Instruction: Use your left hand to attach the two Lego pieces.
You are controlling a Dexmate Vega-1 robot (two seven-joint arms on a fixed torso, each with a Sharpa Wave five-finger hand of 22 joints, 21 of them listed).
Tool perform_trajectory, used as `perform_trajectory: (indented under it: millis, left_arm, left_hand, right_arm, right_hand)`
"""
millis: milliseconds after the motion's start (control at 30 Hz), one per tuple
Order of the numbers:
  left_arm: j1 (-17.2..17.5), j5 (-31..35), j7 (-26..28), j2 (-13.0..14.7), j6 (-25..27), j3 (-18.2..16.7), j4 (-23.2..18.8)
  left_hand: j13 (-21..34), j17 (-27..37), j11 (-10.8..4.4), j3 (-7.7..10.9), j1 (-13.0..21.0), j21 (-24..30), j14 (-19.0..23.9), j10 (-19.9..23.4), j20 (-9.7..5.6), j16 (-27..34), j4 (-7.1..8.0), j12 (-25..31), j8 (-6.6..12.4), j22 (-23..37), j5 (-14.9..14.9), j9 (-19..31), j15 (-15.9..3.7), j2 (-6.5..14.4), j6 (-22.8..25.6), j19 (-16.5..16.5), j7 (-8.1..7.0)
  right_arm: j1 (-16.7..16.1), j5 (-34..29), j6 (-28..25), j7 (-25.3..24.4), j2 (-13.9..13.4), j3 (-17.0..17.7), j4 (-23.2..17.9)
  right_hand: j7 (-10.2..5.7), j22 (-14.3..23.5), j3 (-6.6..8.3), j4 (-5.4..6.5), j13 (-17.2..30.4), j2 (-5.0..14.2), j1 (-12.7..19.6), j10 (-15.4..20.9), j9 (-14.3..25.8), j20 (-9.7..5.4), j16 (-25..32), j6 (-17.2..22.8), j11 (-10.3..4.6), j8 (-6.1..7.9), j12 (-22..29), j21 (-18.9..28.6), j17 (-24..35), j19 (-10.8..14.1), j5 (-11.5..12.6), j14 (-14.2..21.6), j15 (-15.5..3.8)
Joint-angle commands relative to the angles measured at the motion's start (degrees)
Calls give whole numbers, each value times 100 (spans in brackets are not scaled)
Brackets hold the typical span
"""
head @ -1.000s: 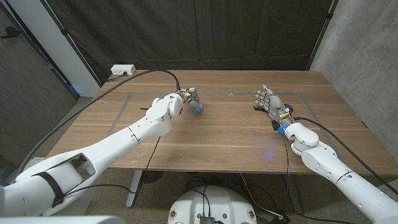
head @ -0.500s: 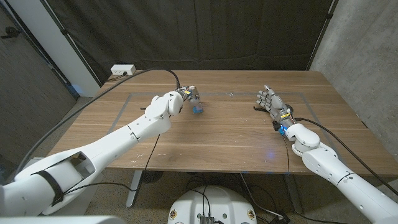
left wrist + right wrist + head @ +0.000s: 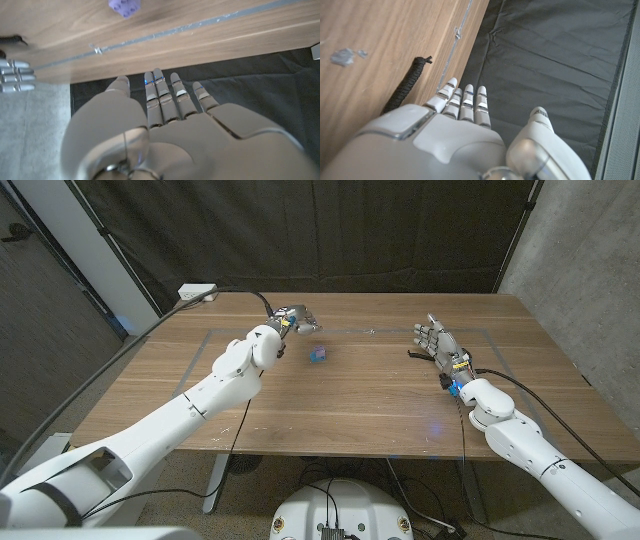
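- Left hand (image 3: 293,318) hovers beyond the Lego (image 3: 319,356), apart from it, fingers (image 3: 162,95) straight, holding nothing.
- Right hand (image 3: 437,344) well right of the Lego, fingers (image 3: 465,102) straight, empty.

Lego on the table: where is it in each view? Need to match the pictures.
Head view: Lego lies on the table, near the left hand, inside the tape line.
Left wrist view: purple Lego at the picture's edge, past the same tape line.
Right wrist view: a blurred pale spot, too unclear to identify.
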Motion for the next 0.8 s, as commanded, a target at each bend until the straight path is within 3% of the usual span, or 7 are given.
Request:
perform_trajectory:
  millis: [33,233,433,533,600,700,800]
  left_arm:
    - [1009,-1995,1867,-174,-1942,-1359,92]
    - [1164,-3121,1603,-135,-2538,-1745,271]
    - [1175,-4085,1202,-139,-3130,-1924,727]
    - [1162,-4484,1029,-159,-3391,-1980,937]
    - [1173,-4591,1063,-176,-3482,-1996,1010]
    - [1178,-4786,1041,-194,-3636,-2022,1127]
    - [1126,-5126,839,-266,-3895,-2035,1370]
  left_hand:
    - [14,-6,-5,-13,-142,94,170,67,-143,70,95,24,28,7,-10,10,-123,-11,106,178,-9]
    - [9,-17,43,-72,-280,55,136,-75,-235,18,171,-21,-46,4,-11,4,-119,-66,-45,133,-39]
    - [-1,-17,54,-228,-545,5,-34,-462,-304,-50,287,-112,-90,-1,-3,0,-141,-224,-173,75,1]
    - [-6,-9,117,-375,-810,-61,-251,-752,-262,-80,393,-121,-157,0,19,2,-114,-332,-514,-70,95]
    - [-9,-5,155,-507,-1050,-152,-588,-1060,-36,-104,455,-112,-173,2,56,1,-48,-405,-894,-402,164]
    - [-11,-2,264,-603,-1218,-154,-896,-1483,-27,-118,477,-151,-178,5,88,-1,-8,-454,-1243,-563,223]
    - [-12,4,306,-720,-1417,-177,-1139,-1743,-75,-109,509,-136,-205,7,105,-2,37,-515,-1660,-780,194]
  right_arm:
    - [124,-62,262,100,129,-38,200]
    - [146,-110,300,72,159,-52,206]
    - [293,-135,779,326,339,-87,575]
    - [283,-111,849,249,430,-65,594]
    - [267,-143,870,198,439,-59,587]
    - [230,-145,814,127,430,-46,536]
    - [183,-133,715,87,374,-30,429]
  right_hand:
    - [-21,26,18,-5,-5,58,11,-12,13,15,-7,-49,5,-15,-26,-3,8,-11,-23,-5,17]
    - [-16,26,17,-5,-5,59,13,-5,12,17,-4,-117,1,-55,-27,-2,8,-10,-24,2,8]
    - [-29,25,32,-13,-6,81,37,2,11,4,-6,-144,0,-79,-29,0,7,-5,-26,-4,-26]
    - [-53,25,-1,-9,-6,30,5,6,10,-7,-7,-175,-17,-102,-30,-4,11,-15,-32,-13,-42]
    - [-65,24,-39,0,-6,-24,-37,14,8,-13,-4,-192,-45,-118,-30,-5,16,-17,-34,-15,-56]
    - [-158,24,-98,16,-5,-101,-106,55,7,0,7,-228,-127,-148,-20,-8,23,-27,-31,2,-59]
    - [-152,25,-126,26,-5,-133,-140,34,7,-48,16,-251,-52,-165,-33,18,25,37,-25,24,-62]
